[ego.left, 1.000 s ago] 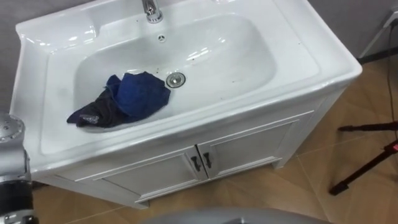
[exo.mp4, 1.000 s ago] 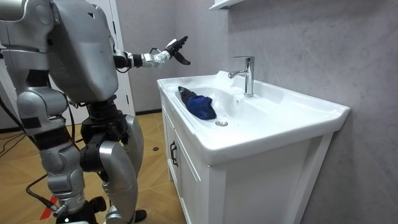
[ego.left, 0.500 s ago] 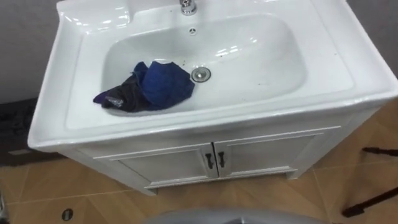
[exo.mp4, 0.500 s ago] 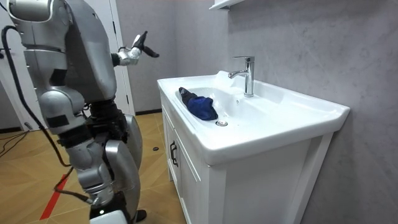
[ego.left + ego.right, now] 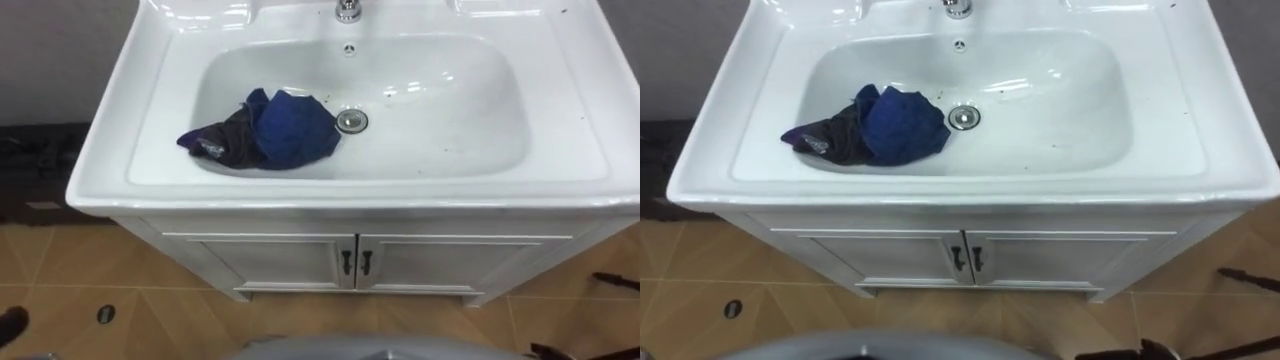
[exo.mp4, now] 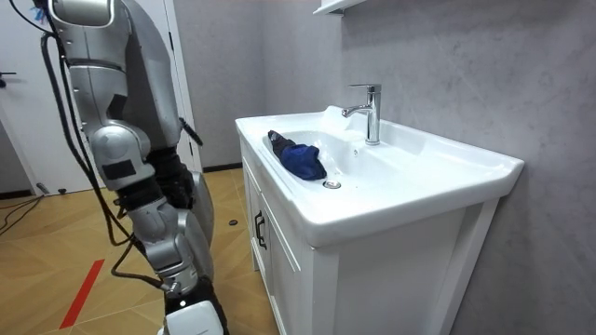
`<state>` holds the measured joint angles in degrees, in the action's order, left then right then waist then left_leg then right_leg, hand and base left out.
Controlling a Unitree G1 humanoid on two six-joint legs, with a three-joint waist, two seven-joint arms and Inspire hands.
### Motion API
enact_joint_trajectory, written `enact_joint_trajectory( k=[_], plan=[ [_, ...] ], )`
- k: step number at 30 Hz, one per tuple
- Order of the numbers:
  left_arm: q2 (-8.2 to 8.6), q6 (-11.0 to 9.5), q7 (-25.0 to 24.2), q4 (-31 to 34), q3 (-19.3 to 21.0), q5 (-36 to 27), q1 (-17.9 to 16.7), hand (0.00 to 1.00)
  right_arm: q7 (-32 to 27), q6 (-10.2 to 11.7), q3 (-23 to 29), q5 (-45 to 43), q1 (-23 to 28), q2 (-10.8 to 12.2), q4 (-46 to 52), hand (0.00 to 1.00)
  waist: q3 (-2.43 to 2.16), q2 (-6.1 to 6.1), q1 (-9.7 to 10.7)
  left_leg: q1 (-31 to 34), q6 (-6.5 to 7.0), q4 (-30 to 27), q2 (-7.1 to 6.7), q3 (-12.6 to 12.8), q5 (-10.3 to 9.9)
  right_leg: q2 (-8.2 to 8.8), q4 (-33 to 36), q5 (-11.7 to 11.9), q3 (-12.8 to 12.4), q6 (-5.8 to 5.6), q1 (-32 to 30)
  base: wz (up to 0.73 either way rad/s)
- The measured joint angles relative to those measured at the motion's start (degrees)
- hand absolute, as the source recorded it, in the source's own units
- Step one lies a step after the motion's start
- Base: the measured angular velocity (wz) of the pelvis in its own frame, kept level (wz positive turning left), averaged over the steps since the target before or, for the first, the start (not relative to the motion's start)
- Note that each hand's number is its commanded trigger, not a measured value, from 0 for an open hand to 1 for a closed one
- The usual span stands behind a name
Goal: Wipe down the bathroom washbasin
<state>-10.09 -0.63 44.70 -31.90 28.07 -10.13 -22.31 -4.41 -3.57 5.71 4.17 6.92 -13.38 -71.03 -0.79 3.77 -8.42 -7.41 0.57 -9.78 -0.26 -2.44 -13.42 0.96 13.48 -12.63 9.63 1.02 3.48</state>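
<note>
A crumpled blue cloth (image 5: 288,128) with a darker, blackish fold on its left side lies inside the white ceramic basin (image 5: 108,172). It sits on the bowl's sloping left half, bunched into a heap. Its right edge is just beside the round metal drain (image 5: 350,121); I cannot tell whether the two touch. No hand is on the cloth. A few dark specks dot the bowl's bottom to the right of the drain. A small overflow hole (image 5: 349,48) sits in the back wall of the bowl, directly below the base of the chrome tap (image 6: 371,112), which stands upright at the middle of the back rim with its spout pointing over the bowl.

The basin rests on a white vanity cabinet (image 5: 260,262) with two doors that meet at the middle, each with a short dark handle (image 5: 346,263) by the seam. Below is a brown wood-patterned floor (image 5: 60,290), and a dark bulky object (image 5: 35,170) lies on it to the left of the cabinet. Behind the basin rises a grey textured wall (image 6: 447,65).

In the room view the robot stands upright on that view's left, facing the cabinet's doors and a little apart from them. Its right arm hangs down along its side, and the right hand (image 6: 193,318) sits at the picture's bottom edge, well away from the basin. Whether that hand is spread or closed cannot be told.
</note>
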Motion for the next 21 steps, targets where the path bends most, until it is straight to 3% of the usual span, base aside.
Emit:
enact_joint_trajectory(
  k=[2,6,15,21],
  plan=[
    [0.03,-0.3,-0.1,-2.8,-0.3,-1.6,-0.6,0.00,0.0,0.2,0.1,-0.3,0.6,0.0,0.0,0.00,0.28,-0.60,0.1,-0.3,0.00,0.0,-0.04,0.0,0.0,0.04,-0.9,0.0,0.2,-0.06,0.9,0.05],
    [0.03,-1.8,-0.5,-7.4,-0.6,-1.7,-0.5,0.00,0.3,0.6,0.0,-0.2,1.3,0.0,0.0,0.00,0.30,-0.50,0.3,-1.0,0.00,0.2,-0.19,0.0,0.0,0.41,-0.9,-0.3,0.9,-0.32,1.6,0.08],
    [0.36,-1.9,-4.3,-15.7,-2.7,-1.7,-0.5,0.00,2.1,0.5,0.1,0.1,2.1,0.0,-0.1,0.00,0.31,-0.67,0.8,-0.9,0.05,0.2,-0.40,-0.2,0.0,0.81,-0.6,-0.4,1.6,-0.48,1.7,0.03],
    [0.47,-1.8,-8.5,-20.0,-8.3,-1.5,-0.4,0.00,2.7,0.5,0.0,0.2,1.4,0.1,-0.7,0.00,0.36,-0.79,1.7,-0.9,0.07,0.2,-0.41,-0.7,0.0,0.73,-0.9,-0.4,1.9,-0.48,2.1,0.02]
  ],
)
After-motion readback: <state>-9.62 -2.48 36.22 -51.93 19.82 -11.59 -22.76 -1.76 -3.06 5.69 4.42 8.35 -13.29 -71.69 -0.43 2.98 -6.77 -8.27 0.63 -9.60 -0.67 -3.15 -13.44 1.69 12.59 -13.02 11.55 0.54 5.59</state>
